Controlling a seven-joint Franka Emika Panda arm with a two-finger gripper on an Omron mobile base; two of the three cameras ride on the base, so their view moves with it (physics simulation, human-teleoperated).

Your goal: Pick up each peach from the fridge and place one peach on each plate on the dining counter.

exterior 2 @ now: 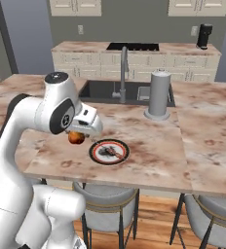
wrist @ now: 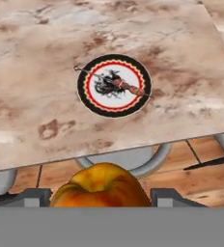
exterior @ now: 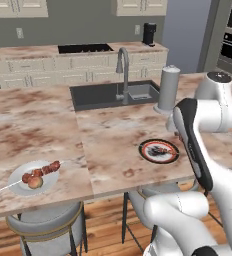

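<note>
- The white arm is reaching forward over the near edge of the dining counter [exterior 2: 149, 160], its hand pointing down and forward at the marble top.
- The gripper [exterior 2: 76, 138] is hanging above the counter's front edge, its fingers closed around a peach [exterior 2: 76, 138]; in the hand view this peach [wrist: 102, 190] is sitting between the two finger tips.
- The dark plate [wrist: 114, 85] with the red-and-white rim is lying on the counter ahead of the held peach, just right of it in the right base view, carrying a dark skewer across its middle.
- The pale plate [exterior: 18, 186], well to the left on the counter, is holding a second peach [exterior: 35, 182] beside a skewer of red meat chunks [exterior: 42, 171].
- The sink [exterior: 95, 95], the steel tap [exterior: 123, 70] and a grey cylinder [exterior: 167, 89] are standing behind the dark plate.
</note>
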